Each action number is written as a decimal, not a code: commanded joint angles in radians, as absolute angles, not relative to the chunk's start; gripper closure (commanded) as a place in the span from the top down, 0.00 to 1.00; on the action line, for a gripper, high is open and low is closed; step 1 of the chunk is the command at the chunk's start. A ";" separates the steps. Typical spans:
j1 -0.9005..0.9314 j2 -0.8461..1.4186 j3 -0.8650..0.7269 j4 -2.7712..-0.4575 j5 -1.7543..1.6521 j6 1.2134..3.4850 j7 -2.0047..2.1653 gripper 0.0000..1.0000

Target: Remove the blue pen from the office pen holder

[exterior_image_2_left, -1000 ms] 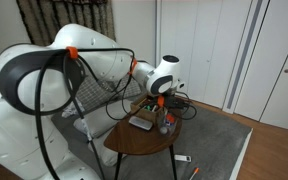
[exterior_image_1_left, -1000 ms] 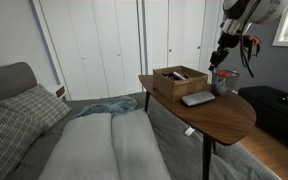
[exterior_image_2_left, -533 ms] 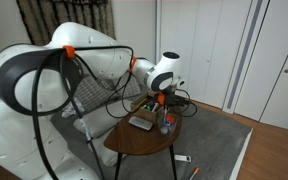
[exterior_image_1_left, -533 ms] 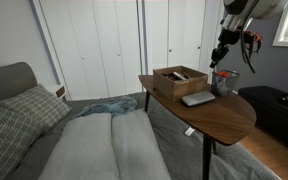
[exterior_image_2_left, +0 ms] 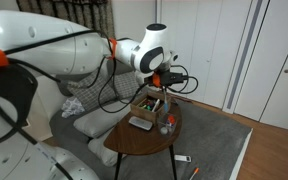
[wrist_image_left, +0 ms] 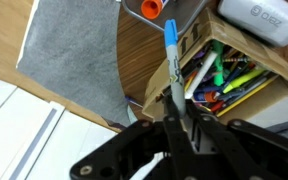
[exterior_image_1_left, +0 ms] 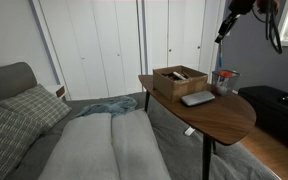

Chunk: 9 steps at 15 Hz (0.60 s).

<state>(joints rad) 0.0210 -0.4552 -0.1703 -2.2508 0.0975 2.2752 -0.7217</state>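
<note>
In the wrist view my gripper (wrist_image_left: 179,118) is shut on the blue pen (wrist_image_left: 171,55), which points away from me, clear of the cup. The grey pen holder (wrist_image_left: 176,12) lies beyond the pen's tip with an orange-capped item (wrist_image_left: 152,8) still in it. In both exterior views the gripper (exterior_image_1_left: 222,30) (exterior_image_2_left: 170,80) hangs well above the pen holder (exterior_image_1_left: 224,80) (exterior_image_2_left: 168,122) on the round wooden table (exterior_image_1_left: 224,115). The pen is visible below the gripper in those views.
A brown box (exterior_image_1_left: 180,80) (wrist_image_left: 229,70) full of coloured pens and markers stands beside the holder. A flat grey slab (exterior_image_1_left: 197,98) lies in front of it. A sofa with cushions (exterior_image_1_left: 44,130) sits beside the table. White closet doors (exterior_image_1_left: 104,45) are behind.
The gripper has risen from just above the pen holder to well above it, carrying the blue pen up out of the cup.
</note>
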 commanded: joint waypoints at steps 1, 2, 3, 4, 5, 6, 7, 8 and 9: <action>0.090 -0.559 -0.151 -2.254 0.086 2.203 -0.817 0.03; 0.114 -0.572 -0.144 -2.253 0.092 2.174 -0.843 0.03; 0.136 -0.577 -0.135 -2.249 0.095 2.140 -0.859 0.03; 0.155 -0.574 -0.127 -2.244 0.096 2.102 -0.872 0.03; 0.167 -0.565 -0.116 -2.243 0.089 2.063 -0.878 0.03; 0.168 -0.562 -0.102 -2.249 0.071 2.032 -0.876 0.03; 0.139 -0.571 -0.086 -2.282 0.017 2.033 -0.858 0.03; 0.160 -0.564 -0.103 -2.252 0.073 2.053 -0.851 0.03; 0.160 -0.562 -0.098 -2.259 0.067 2.050 -0.850 0.13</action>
